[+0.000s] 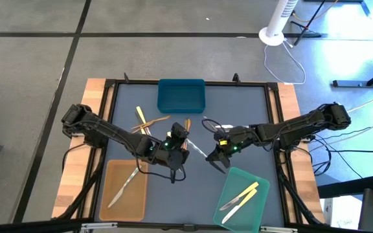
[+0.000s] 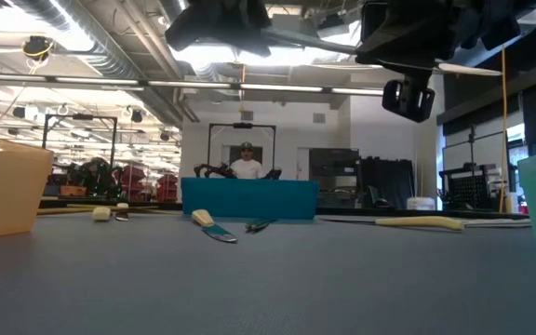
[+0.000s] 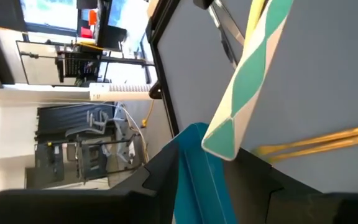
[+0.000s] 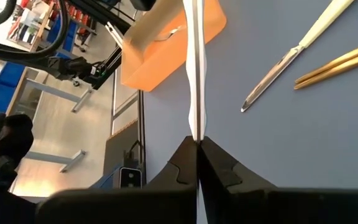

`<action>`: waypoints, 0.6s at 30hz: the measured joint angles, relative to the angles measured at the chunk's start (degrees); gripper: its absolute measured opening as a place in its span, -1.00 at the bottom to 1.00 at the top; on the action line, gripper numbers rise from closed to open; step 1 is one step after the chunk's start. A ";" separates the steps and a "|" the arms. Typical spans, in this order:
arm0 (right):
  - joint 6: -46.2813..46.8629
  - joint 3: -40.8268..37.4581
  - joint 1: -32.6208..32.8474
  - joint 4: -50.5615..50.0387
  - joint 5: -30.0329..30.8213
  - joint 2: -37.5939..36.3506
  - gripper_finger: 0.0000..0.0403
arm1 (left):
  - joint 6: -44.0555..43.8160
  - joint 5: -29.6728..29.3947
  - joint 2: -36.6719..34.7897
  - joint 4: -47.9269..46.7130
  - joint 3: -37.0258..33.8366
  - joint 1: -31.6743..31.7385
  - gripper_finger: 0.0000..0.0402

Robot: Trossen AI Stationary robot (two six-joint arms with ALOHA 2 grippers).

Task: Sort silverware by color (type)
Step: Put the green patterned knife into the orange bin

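While the right gripper [image 1: 216, 155] hangs over the middle of the tabletop [image 1: 251, 123], slightly toward the right edge, its fingers are closed tight on a thin white utensil [image 4: 196, 74]. It grips one end. The rest sticks out straight ahead, off the surface, pointing toward the left side where the tan tray [image 1: 112, 169] sits.

Left gripper [image 1: 175, 147] is also mid-table, just left of the right one, close but not touching. It's partly open. The left wrist view shows something teal-blue right in front of it, and I can't make out what that is.

Trays:
- tan tray: near-left corner, one silvery utensil [image 1: 127, 184] lying lengthwise in it
- green tray [image 1: 238, 178]: near-right corner, skewed to the table edges, two pale yellow utensils [image 1: 241, 195] side by side in it
- blue tray [image 1: 181, 83]: middle of the far edge, nothing visible inside from above

Loose on the tabletop, between the blue tray and the left gripper:
- knife with a pale yellow handle [image 1: 142, 120]
- brown sticks [image 1: 157, 122] lying across or just beside that knife (overlap unclear from above)
- orange-brown piece [image 1: 187, 123] running from the blue tray's near edge toward the left gripper; its lower end is hidden by the arm

A person [image 2: 247, 163] is in the room well behind the table, seen over the blue tray in the low view.
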 joint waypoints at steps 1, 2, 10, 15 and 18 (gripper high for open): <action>0.05 0.00 0.00 -0.01 0.02 0.00 -1.00 | 0.00 0.06 0.00 -0.35 0.00 0.00 -0.43; 0.09 0.00 -0.02 0.07 0.09 0.00 -1.00 | 0.00 0.08 0.00 -0.58 0.00 0.00 -0.43; 0.05 0.00 -0.02 0.25 0.47 0.00 -1.00 | -8.80 -0.42 -2.53 -7.35 0.00 -0.02 -0.43; -0.79 0.04 -0.02 1.99 1.85 0.00 -1.00 | -19.77 4.24 -7.19 -14.39 0.04 -0.03 -0.43; -1.55 0.04 -0.09 3.47 4.16 0.00 -1.00 | -27.41 8.05 -10.33 -17.80 0.04 0.25 -0.43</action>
